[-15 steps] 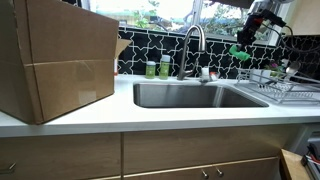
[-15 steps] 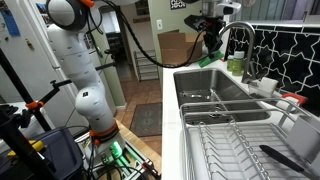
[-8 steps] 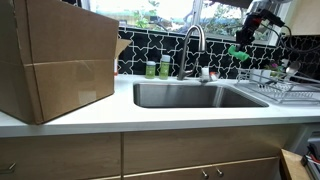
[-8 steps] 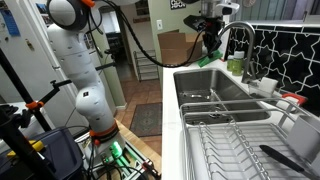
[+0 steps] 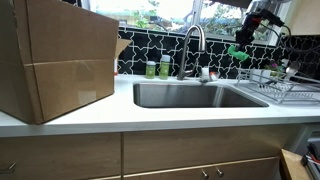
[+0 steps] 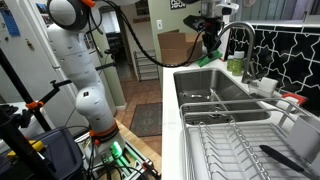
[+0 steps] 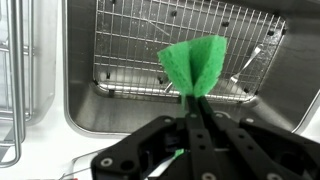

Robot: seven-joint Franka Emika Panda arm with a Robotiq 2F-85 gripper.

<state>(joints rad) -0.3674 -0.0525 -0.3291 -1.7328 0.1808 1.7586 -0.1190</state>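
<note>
The hand [image 7: 195, 102] is closed tight on a green cloth [image 7: 195, 62]. The wrist view shows this best: both fingers are pressed together on the cloth's lower edge, and the rest of it fans out beyond them. That view looks straight down into the steel sink [image 7: 290, 95], where a wire grid [image 7: 150, 45] lies on the basin floor. Neither exterior view shows the grid so plainly. In both exterior views the hand [image 5: 243, 45] hangs high over the sink [image 5: 195, 95], with the green cloth [image 5: 239, 52] clear of everything and just beside the curved faucet [image 5: 192, 45]. An exterior view also takes in the white arm [image 6: 80, 70] rising from its base and reaching across to the hand [image 6: 209, 50] and the cloth [image 6: 207, 60], with a dark rug [image 6: 150, 118] and a doorway behind. The white countertop [image 5: 100, 118] carries a large cardboard box [image 5: 55, 60] close beside the sink. A wire dish rack [image 5: 285, 85] stands at the other end, and two small green containers [image 5: 157, 68] sit against the black tiled wall [image 5: 140, 50]. Wooden drawers [image 5: 180, 155] run below, and a bright window stands above the faucet.
</note>
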